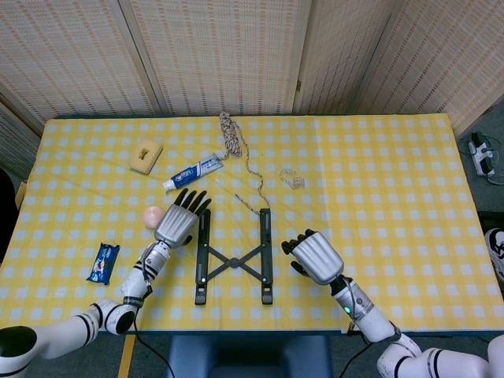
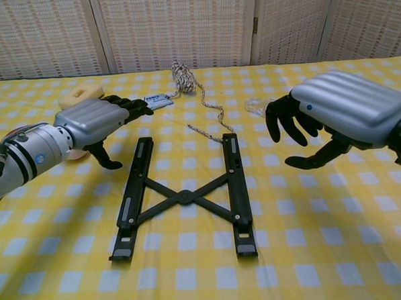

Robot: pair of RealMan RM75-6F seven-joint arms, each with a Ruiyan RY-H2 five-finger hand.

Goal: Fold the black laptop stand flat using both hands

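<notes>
The black metal laptop stand [image 1: 234, 257], two long rails joined by a crossed scissor link, lies low on the yellow-and-white checked tablecloth [image 1: 394, 173] at the near centre of the table. Its rails run near to far, parallel, spread apart left and right.

The left hand [image 1: 178, 221] hovers just beside the far end of the left rail, on its outer side, palm down, fingers extended and apart, holding nothing. In the chest view it appears clear of the rail; contact cannot be confirmed.

The right hand [image 1: 313, 255] sits near the right rail's outer side, about mid-length, apart from it. Its fingers curl downward, thumb separated, nothing held.

Judgement: the two hands flank the stand, the left closer to its own rail than the right, the left further up the table. Closing the stand calls for pushing the rails toward each other, across their long axis; neither hand has engaged yet.
</notes>
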